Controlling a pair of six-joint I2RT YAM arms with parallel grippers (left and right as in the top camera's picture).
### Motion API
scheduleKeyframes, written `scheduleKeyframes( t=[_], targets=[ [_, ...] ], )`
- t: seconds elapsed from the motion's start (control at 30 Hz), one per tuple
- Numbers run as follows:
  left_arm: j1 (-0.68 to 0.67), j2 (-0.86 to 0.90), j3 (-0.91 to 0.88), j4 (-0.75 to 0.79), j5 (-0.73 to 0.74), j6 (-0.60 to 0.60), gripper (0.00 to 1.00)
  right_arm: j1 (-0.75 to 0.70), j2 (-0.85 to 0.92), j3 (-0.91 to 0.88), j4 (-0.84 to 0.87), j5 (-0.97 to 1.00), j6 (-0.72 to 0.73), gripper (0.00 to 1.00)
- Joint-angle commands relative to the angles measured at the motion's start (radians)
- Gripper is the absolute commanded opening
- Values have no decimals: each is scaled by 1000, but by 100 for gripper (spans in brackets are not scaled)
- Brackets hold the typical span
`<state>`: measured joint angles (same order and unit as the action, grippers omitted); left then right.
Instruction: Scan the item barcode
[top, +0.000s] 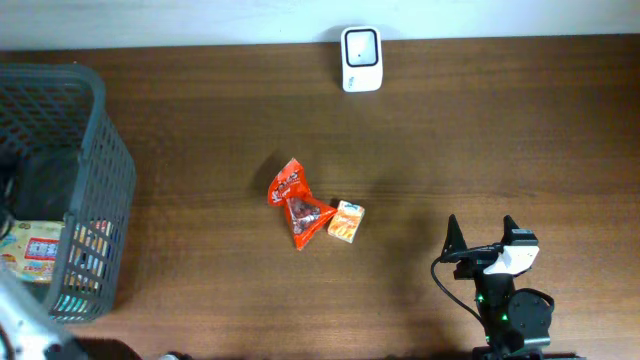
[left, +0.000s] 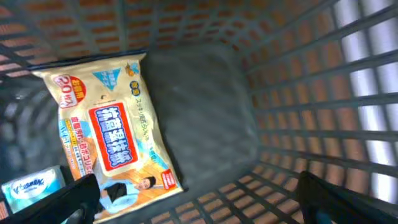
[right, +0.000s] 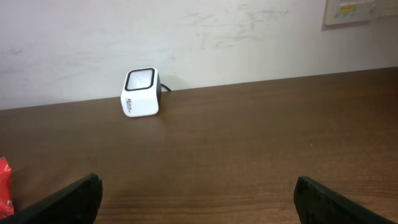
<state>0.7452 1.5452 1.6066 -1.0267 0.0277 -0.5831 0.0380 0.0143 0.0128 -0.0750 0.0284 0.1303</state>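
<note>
The white barcode scanner (top: 361, 59) stands at the table's far edge; it also shows in the right wrist view, the scanner (right: 140, 93) facing forward. A red snack packet (top: 296, 203) and a small orange box (top: 346, 221) lie mid-table. My left gripper (left: 202, 208) is open inside the grey basket (top: 100, 150), above a yellow wet-wipes pack (left: 109, 134) lying flat on the basket floor; nothing is between its fingers. My right gripper (top: 481, 232) stands open and empty near the front right, its fingers (right: 74, 196) wide apart and pointed at the scanner.
A blue-and-white tissue pack (left: 31, 186) lies beside the wipes in the basket. The basket's mesh walls (left: 323, 93) close in round the left gripper. More packets (top: 40, 250) show through the basket's side.
</note>
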Motion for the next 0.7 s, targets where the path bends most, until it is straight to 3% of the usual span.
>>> scheduleKeyframes(
  t=[0.0,0.2,0.27,0.67],
  targets=[
    [-58,137,3,4,-237,17,99,-6,-5,-7,-4,9,-3,99],
    [-58,383,3,-12,-266,16,99,-6,-5,-7,-4,9,-3,98],
    [-57,462,2,-38,-352,16,99,-6,-5,-7,-4,9,-3,98],
    [-57,669,-2,-68,-391,8,99,-6,-5,-7,-4,9,-3,98]
  ],
)
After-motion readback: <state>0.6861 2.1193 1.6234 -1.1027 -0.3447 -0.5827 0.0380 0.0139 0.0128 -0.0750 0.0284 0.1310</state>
